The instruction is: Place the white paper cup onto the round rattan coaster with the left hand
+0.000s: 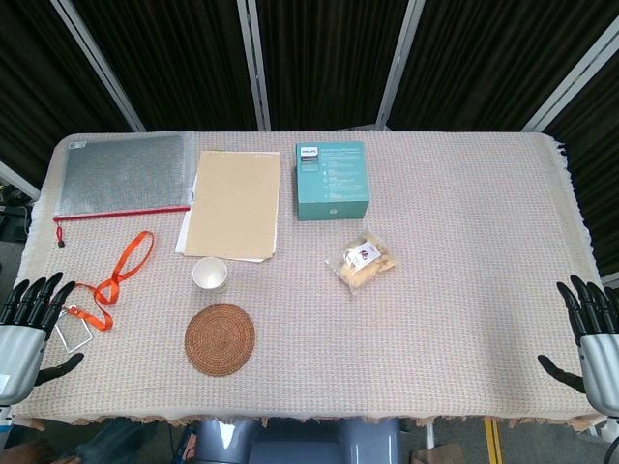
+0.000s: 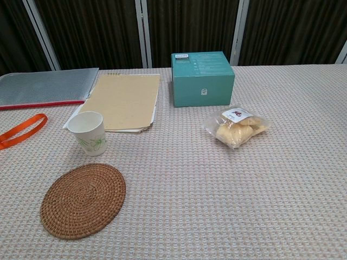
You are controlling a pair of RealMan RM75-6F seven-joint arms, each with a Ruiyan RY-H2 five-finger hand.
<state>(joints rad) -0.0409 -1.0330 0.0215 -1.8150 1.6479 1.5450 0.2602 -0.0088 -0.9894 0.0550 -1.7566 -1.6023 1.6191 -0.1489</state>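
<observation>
1. The left hand (image 1: 27,333) is at the near left edge of the table (image 1: 464,290), seen only in the head view. Its fingers are spread apart and it holds nothing. It is well apart from the cup.
2. The right hand (image 1: 592,333) is at the near right edge, also with fingers apart and nothing in it. The chest view shows neither hand.
3. Just beside the left hand lies an orange lanyard (image 1: 121,271) with a clear badge holder (image 1: 73,332) at its end.
4. Further in stands the white paper cup (image 2: 89,133), upright, with a small green print on its side. It is just beyond the round rattan coaster (image 2: 83,199), near it but not on it; a narrow strip of cloth shows between them.
5. Behind the cup is a beige folder (image 2: 123,101), which the cup seems almost to touch in the head view. A grey zip pouch (image 1: 124,174), a teal box (image 2: 203,78) and a bag of snacks (image 2: 236,127) lie further away.
6. I judge the task as not begun: the cup is not gripped and the coaster is bare. The reach, the grasp, the short carry toward the robot and the release are all left to do.
</observation>
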